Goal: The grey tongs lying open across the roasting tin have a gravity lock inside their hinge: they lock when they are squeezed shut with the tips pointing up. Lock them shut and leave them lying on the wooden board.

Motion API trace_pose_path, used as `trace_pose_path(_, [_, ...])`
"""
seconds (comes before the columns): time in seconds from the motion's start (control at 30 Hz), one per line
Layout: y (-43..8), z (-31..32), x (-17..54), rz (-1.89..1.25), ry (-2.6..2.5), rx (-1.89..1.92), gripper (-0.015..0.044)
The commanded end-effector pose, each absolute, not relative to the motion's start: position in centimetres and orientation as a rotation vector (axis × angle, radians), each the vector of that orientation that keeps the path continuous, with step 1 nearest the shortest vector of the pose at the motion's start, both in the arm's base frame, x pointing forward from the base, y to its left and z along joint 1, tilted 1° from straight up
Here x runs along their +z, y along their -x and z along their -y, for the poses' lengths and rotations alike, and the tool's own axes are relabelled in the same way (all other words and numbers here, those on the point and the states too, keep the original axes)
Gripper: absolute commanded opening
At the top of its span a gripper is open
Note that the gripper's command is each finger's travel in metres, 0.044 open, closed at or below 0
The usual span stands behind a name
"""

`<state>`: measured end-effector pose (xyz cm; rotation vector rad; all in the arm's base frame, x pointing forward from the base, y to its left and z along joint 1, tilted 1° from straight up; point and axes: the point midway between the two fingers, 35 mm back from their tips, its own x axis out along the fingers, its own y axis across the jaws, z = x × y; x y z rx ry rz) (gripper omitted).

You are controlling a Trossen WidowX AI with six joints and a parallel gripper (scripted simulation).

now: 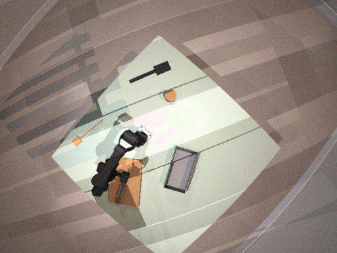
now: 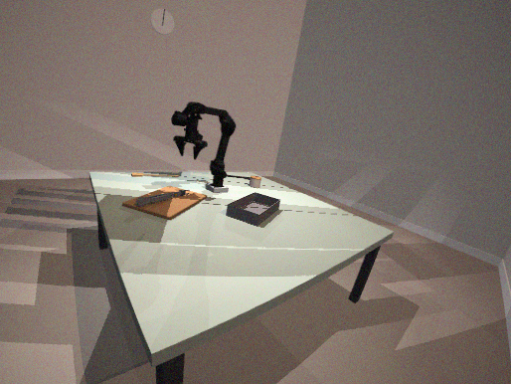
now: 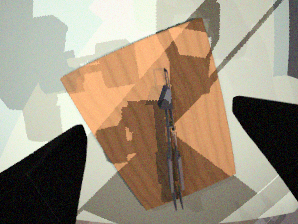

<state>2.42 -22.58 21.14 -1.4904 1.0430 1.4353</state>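
Note:
The grey tongs (image 1: pixel 120 194) (image 2: pixel 161 197) (image 3: pixel 165 97) lie along the wooden board (image 1: pixel 132 196) (image 2: pixel 171 213) (image 3: pixel 100 95). Their two arms are close together and nearly parallel, with a narrow gap at the end lowest in the wrist view. The lock inside the hinge cannot be seen. My gripper (image 2: pixel 189 156) (image 3: pixel 161 117) is wide open and empty, high above the board, with the tongs below between its fingers in the wrist view. The roasting tin (image 1: pixel 176 189) (image 2: pixel 244 214) stands apart from the board and holds nothing.
A round orange-topped pot (image 1: pixel 170 95) (image 2: pixel 255 182) and a black spatula-like tool (image 1: pixel 162 68) are on the far side of the arm's base. A thin orange wooden utensil (image 1: pixel 77 141) (image 2: pixel 137 174) lies near the table's edge.

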Motion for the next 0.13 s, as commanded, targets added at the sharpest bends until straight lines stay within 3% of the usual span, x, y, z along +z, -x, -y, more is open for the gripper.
trace_pose_path(0.0, [-2.43, 22.57, 21.37, -1.044, 1.491, 1.435, 0.0440])
trace_pose_path(0.1, [-2.43, 22.57, 21.37, -1.044, 1.491, 1.435, 0.0440])
